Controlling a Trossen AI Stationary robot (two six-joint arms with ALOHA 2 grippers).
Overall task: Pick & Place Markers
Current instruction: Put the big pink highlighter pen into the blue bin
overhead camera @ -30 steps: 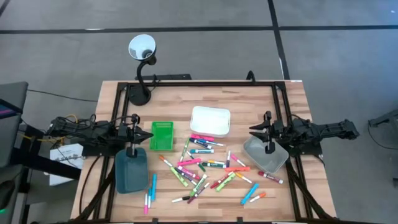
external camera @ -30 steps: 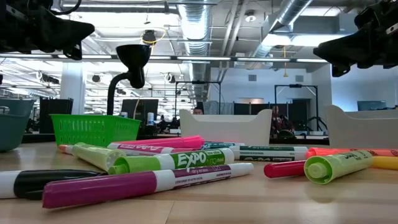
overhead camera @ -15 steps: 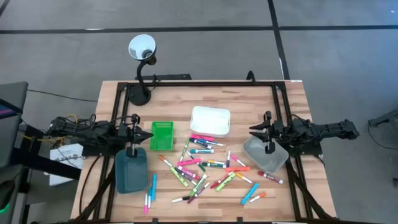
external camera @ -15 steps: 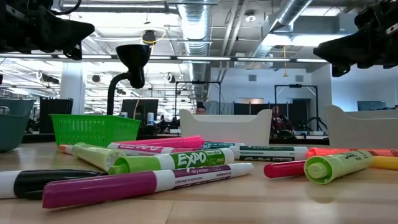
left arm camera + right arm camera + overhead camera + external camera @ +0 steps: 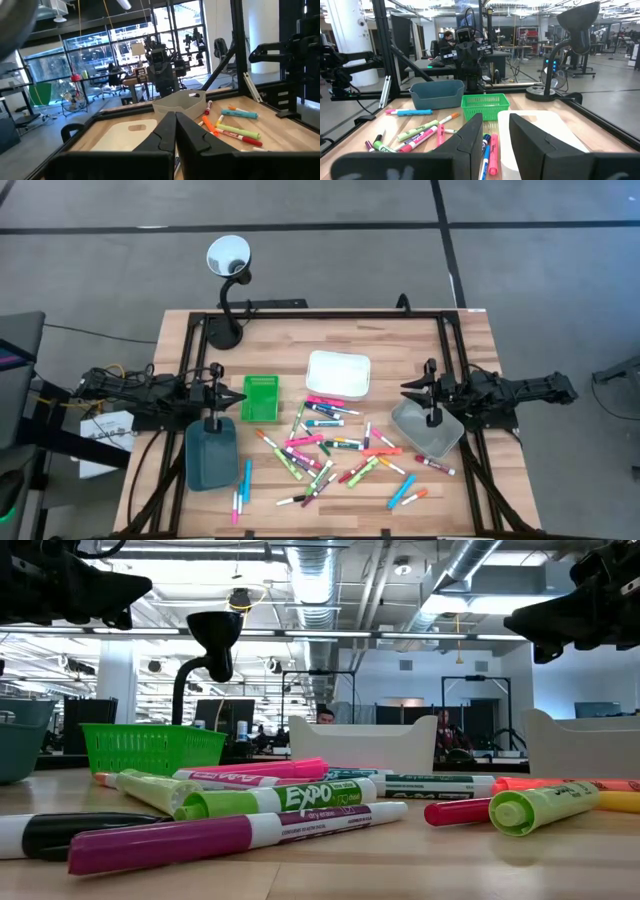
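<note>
Left gripper: positioned above the left edge of the table, fingers pressed together, holding nothing. Directly beside it toward the table centre stands the green basket; below it, toward the near edge, lies the teal tray.

Right gripper: positioned above the right edge of the table, fingers set a narrow gap apart, nothing between them. The grey tray lies just below it toward the near edge; the white tray sits toward the table centre from it.

The markers lie loose on the wood between the two grippers, in a scattered heap nearer the front edge than either gripper. A few strays lie apart: two blue and pink ones beside the teal tray, several by the grey tray's near corner. None is in contact with a gripper.

Obstructions: a black frame runs round the table edges past both arms. A black gooseneck lamp stands at the far left corner, behind the left gripper.
</note>
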